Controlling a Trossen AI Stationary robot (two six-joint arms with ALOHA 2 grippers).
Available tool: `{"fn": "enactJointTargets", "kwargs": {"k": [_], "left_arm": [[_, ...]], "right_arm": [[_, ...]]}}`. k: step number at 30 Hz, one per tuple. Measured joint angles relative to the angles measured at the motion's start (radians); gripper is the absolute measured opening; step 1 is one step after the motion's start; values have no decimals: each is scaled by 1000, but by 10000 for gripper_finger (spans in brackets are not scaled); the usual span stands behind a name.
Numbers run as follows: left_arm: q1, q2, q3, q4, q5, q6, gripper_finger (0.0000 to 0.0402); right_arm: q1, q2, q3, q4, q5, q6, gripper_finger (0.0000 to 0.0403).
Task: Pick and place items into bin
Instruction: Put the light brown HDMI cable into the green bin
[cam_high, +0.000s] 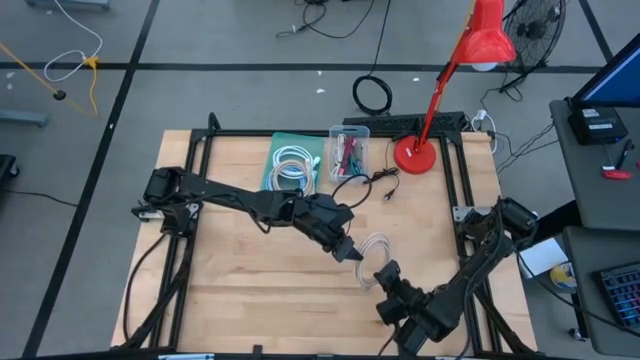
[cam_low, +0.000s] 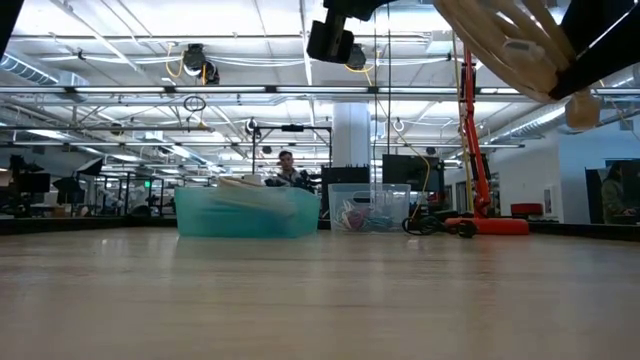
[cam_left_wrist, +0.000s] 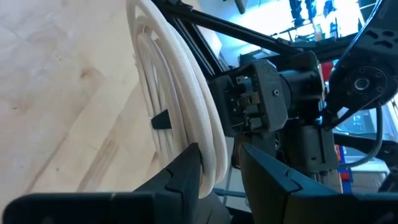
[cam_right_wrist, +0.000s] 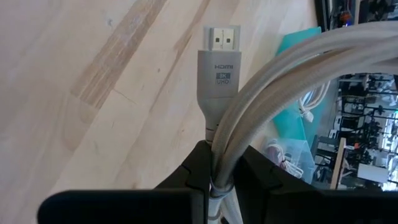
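This is a robotics lab or workshop in a large open hall. The wooden surface (cam_high: 250, 270) sits in a black metal frame (cam_high: 200, 140) on a grey floor (cam_high: 200, 40) marked with dark lines. Cables (cam_high: 70, 60) trail across that floor, and a fan (cam_high: 530, 30) stands beyond the far right corner. Beyond the far edge are ceiling strip lights (cam_low: 120, 40), pipes (cam_low: 200, 92), metal racks (cam_low: 290, 150), monitors (cam_low: 410, 172) and a seated person (cam_low: 287, 168).

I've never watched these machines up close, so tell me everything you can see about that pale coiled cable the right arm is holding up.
The coiled cable is a cream-white HDMI lead wound in several loops. Its plug is pale grey with a metal tip. It hangs in the air above the wooden table, near the front right. The left gripper is still part open around the loops on one side and the right gripper clamps the strands by the plug.
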Motion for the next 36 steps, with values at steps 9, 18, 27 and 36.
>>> {"fn": "enactJointTargets", "kwargs": {"k": [9,18,27,36], "left_arm": [[1,0,0,-28,-17,-13,114],[5,-2,0,-64,-79,-14,113],[11,-2,0,-69,-94,-15,113],[17,-2,1,-92,-102,-15,113]], "right_arm": [[-11,0,0,33,-3,-36,34],[-12,0,0,44,-3,-50,34],[-30,0,-1,44,-4,-54,34],[-38,0,-1,47,-3,-79,34]]}}
